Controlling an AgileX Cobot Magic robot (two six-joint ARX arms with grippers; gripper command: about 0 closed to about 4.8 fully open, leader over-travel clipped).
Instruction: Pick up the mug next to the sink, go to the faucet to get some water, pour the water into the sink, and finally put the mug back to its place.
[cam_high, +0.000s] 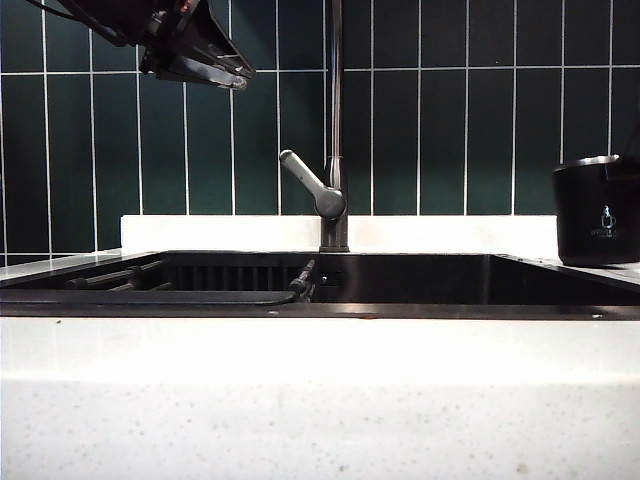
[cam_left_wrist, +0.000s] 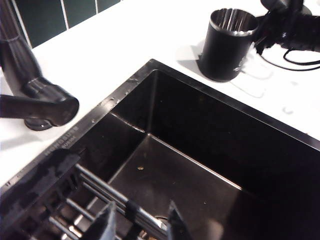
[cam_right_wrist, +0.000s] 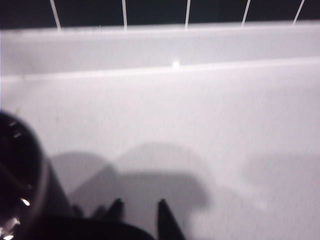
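The black mug (cam_high: 598, 210) with its silver rim stands upright on the white countertop to the right of the sink (cam_high: 420, 280). It also shows as the mug (cam_left_wrist: 227, 45) in the left wrist view and the mug (cam_right_wrist: 20, 175) in the right wrist view. My right gripper (cam_right_wrist: 140, 212) hangs just beside it over the counter, with the mug's handle between its fingertips. The right arm (cam_left_wrist: 290, 27) shows behind the mug. High at the upper left, my left gripper (cam_high: 240, 76) is only slightly open and empty. Its tips (cam_left_wrist: 137, 222) hover above the sink (cam_left_wrist: 200, 150). The faucet (cam_high: 337, 120) stands at the middle back. No water shows.
The grey lever handle (cam_high: 310, 185) angles up to the left from the faucet base (cam_left_wrist: 40, 105). A dark ribbed rack (cam_left_wrist: 60, 195) lies in the left part of the basin. Dark green tiles back the white countertop (cam_high: 320, 400). Cables trail on the counter by the right arm.
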